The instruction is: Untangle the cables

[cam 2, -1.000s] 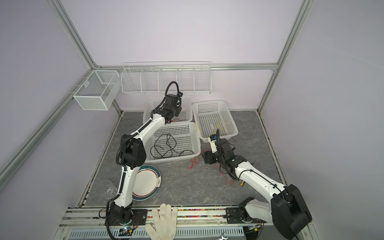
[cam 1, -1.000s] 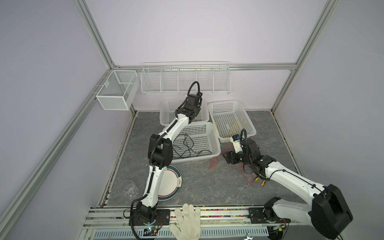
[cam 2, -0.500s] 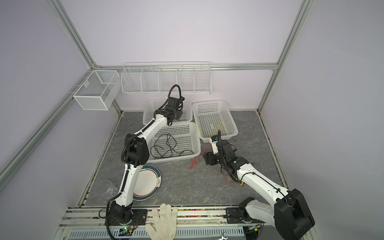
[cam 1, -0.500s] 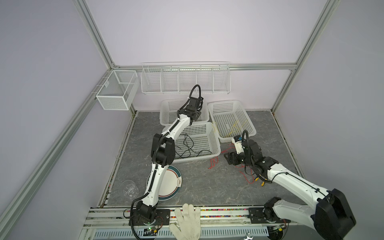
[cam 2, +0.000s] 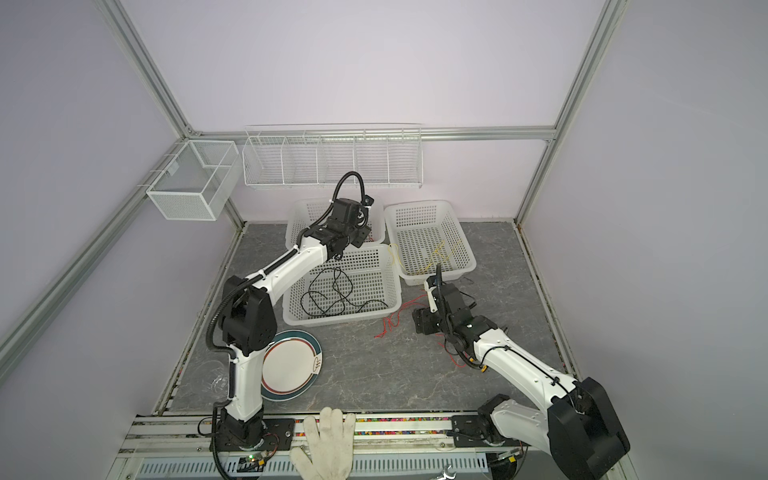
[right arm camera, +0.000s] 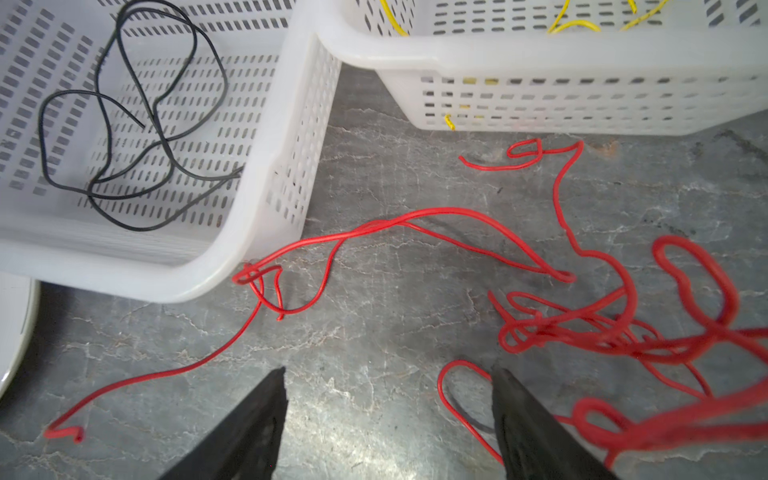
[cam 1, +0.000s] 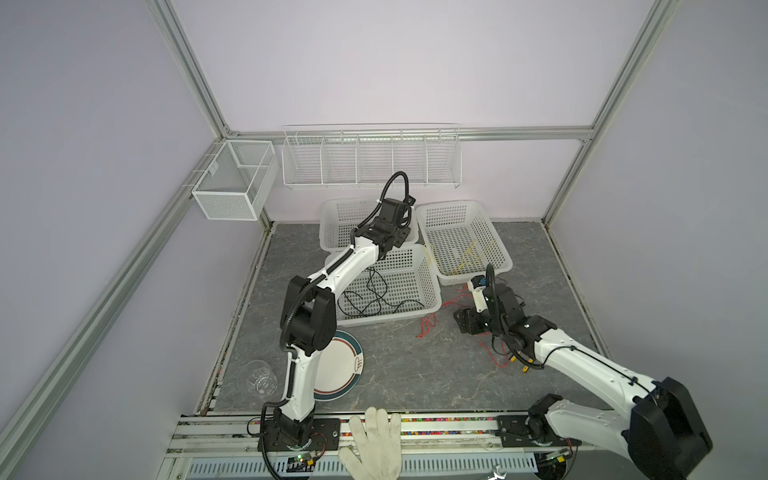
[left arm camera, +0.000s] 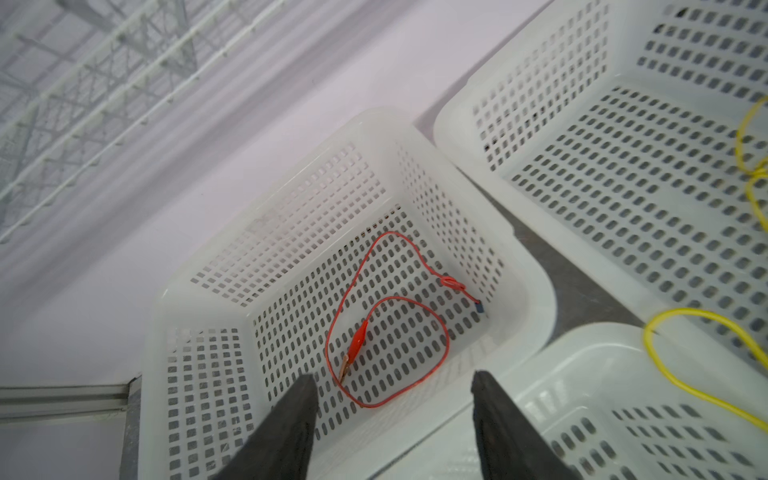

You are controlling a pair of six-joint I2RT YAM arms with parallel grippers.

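Observation:
My left gripper (left arm camera: 392, 374) hangs open over the back-left white basket (left arm camera: 519, 249), with nothing between its fingers. A red cable (left arm camera: 386, 332) with a clip end lies loose on that basket's floor. A black cable (cam 1: 370, 299) lies in the front basket (cam 1: 434, 291). Yellow cable (cam 1: 469, 257) rests in the right basket (cam 1: 498, 241) and hangs over its rim. More red cables (right arm camera: 582, 324) lie tangled on the grey floor. My right gripper (right arm camera: 388, 368) stands open a hand's width above the floor beside that tangle. A red loop (right arm camera: 449, 399) lies below one of its fingers.
A plate (cam 1: 340, 374) and a clear glass (cam 1: 257, 376) sit at the front left by the left arm's base. A white glove (cam 1: 374, 444) rests on the front rail. Wire racks (cam 1: 370, 158) hang on the back wall.
My left gripper has gone from shut to open over the back-left basket and has shifted a little to the right. The right arm has hardly moved.

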